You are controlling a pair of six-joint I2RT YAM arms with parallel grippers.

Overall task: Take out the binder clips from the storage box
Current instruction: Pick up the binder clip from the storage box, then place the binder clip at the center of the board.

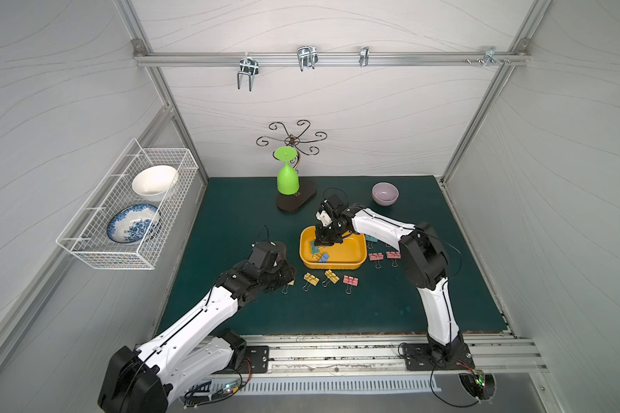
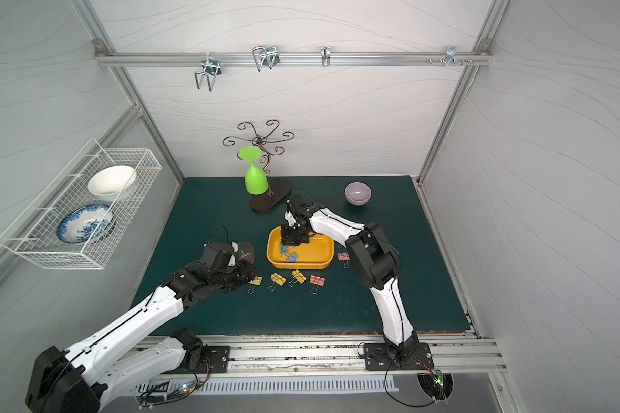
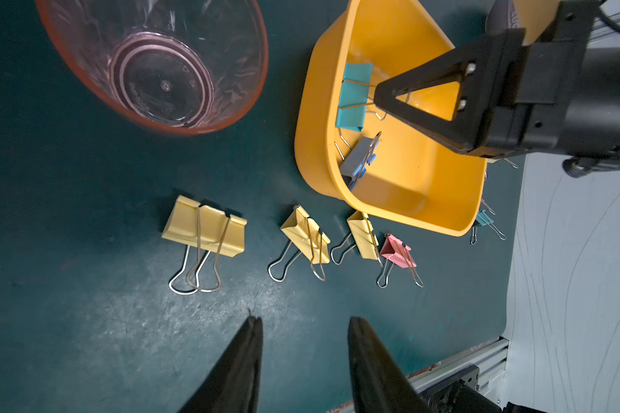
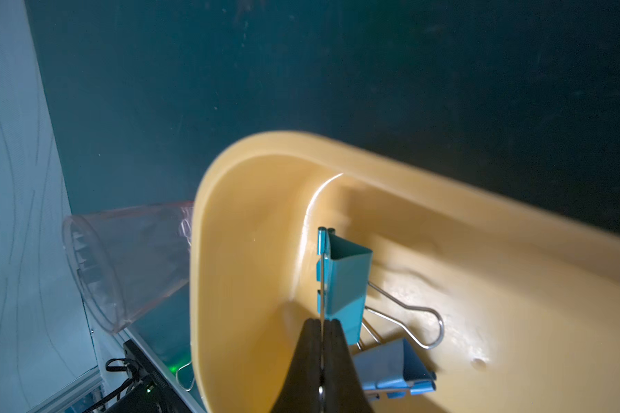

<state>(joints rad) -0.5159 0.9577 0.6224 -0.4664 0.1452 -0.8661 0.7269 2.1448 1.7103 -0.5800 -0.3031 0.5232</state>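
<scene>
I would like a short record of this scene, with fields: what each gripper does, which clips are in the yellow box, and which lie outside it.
right gripper: shut on a wire handle of the teal clip, inside the storage box
left gripper: open, empty, above the mat
in storage box: teal clip, blue clip
row on mat: three yellow clips, one pink clip
nearby: clear cup

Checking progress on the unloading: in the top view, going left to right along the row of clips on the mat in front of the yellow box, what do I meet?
In order: first yellow clip → second yellow clip → third yellow clip → pink clip.
</scene>
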